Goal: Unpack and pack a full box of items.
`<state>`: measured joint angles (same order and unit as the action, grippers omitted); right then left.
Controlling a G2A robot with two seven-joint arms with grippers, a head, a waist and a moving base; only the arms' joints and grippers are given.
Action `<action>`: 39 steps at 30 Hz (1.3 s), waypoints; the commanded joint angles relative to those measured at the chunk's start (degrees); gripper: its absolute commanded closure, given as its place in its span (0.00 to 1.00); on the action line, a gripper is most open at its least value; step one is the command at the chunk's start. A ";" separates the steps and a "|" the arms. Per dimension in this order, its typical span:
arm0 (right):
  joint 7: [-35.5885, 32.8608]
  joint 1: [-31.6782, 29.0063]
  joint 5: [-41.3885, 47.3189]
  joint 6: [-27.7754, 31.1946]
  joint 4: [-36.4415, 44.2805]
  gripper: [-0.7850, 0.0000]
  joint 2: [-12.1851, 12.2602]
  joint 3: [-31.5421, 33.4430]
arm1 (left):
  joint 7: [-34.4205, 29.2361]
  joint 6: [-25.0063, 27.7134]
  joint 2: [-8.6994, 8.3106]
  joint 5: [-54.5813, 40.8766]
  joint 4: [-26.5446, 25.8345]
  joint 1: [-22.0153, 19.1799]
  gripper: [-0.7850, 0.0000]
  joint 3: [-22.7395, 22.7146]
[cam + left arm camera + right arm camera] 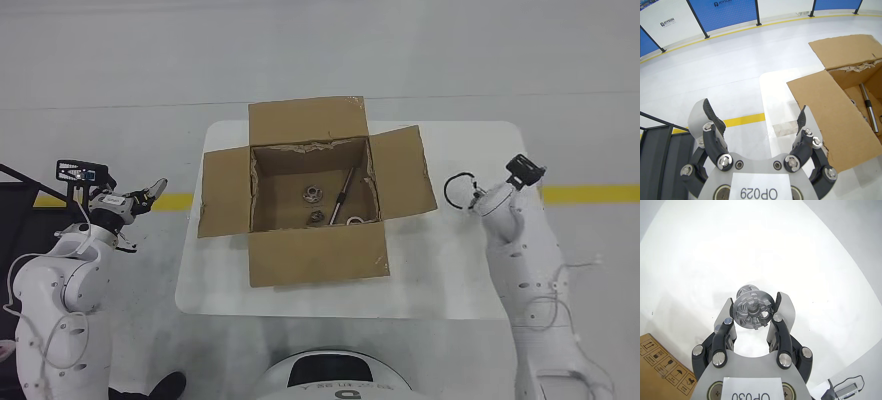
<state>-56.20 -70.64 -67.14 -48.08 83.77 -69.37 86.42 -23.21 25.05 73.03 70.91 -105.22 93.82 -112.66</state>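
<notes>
On the white table (450,290) — an open box (315,255); yellow-striped floor (120,60) around.

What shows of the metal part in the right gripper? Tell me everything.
The metal part is a grey, cast-looking disc with raised ribs, a central bore, a round side hole and a narrower hub behind. The right gripper clamps its rim from both sides, disc face toward the wrist camera, hub toward the white table. Whether it touches the table cannot be told.
</notes>
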 commanded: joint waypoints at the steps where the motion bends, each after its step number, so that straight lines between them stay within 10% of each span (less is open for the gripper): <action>1: -0.47 0.93 -0.35 0.45 -2.10 1.00 -0.14 0.04 | 0.00 0.00 0.00 0.00 0.00 0.00 0.00 0.00; 13: -3.58 3.37 -3.27 3.56 -6.07 1.00 -1.40 1.90 | 0.00 0.00 0.00 0.00 0.00 0.00 0.00 0.00; 16: -2.26 3.17 -2.96 2.24 -4.96 0.73 -1.92 2.64 | 0.00 0.00 0.00 0.00 0.00 0.00 0.00 0.00; 35: -2.71 0.70 -6.93 2.69 -0.92 0.50 -4.46 4.16 | 0.00 0.00 0.00 0.00 0.00 0.00 0.00 0.00; 39: -3.40 1.19 -8.24 3.37 -1.57 0.28 -5.18 3.81 | 0.00 0.00 0.00 0.00 0.00 0.00 0.00 0.00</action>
<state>-59.43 -69.58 -75.16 -44.85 82.38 -74.42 90.25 -23.21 25.05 73.03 70.91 -105.22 93.82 -112.66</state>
